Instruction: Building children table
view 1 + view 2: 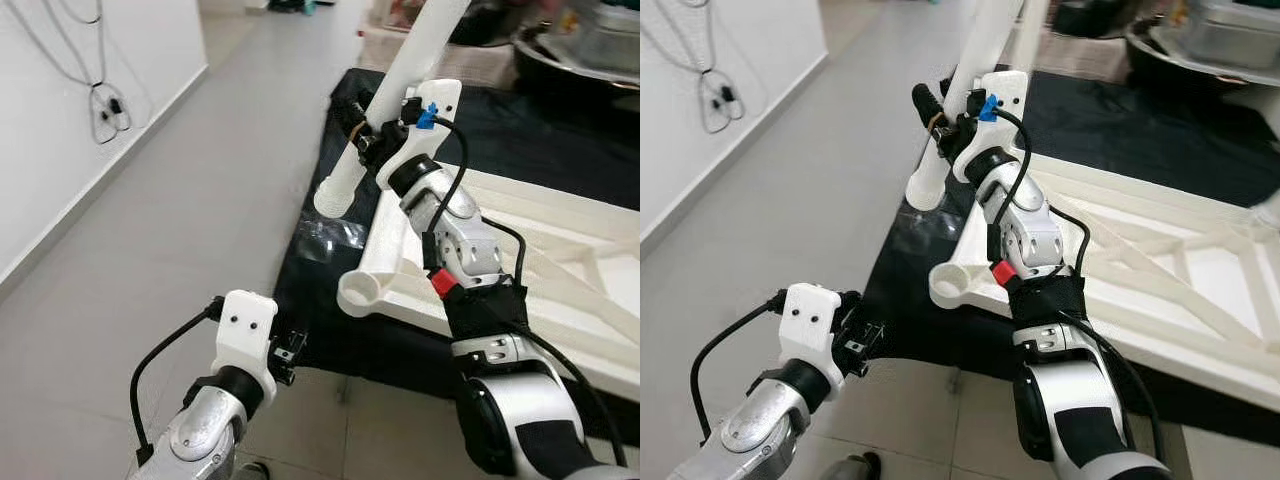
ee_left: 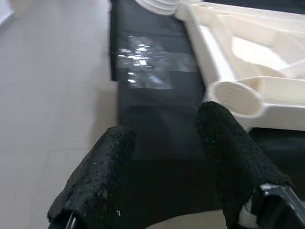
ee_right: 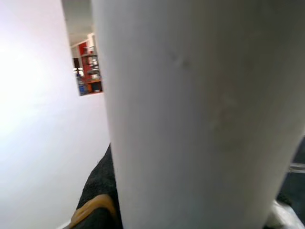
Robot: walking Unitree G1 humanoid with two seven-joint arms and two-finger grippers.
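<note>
A white tabletop [image 1: 560, 250] lies upside down on a black cloth [image 1: 330, 300], its round corner socket [image 1: 362, 290] at the near left. My right gripper [image 1: 366, 132] is shut on a white table leg [image 1: 400, 80], holding it tilted in the air above and beyond that socket; the leg's lower end [image 1: 335, 195] hangs over the cloth. In the right wrist view the leg [image 3: 200, 114] is pressed close against a black finger [image 3: 97, 191]. My left gripper [image 1: 288, 355] is open, low at the cloth's near edge, with the socket [image 2: 236, 98] just ahead of its fingers [image 2: 228, 152].
Grey floor [image 1: 190, 200] spreads to the left up to a white wall [image 1: 60, 90] with hanging cables. Clear tape is stuck on the cloth beside the tabletop. Dark clutter [image 1: 570, 45] stands at the back right.
</note>
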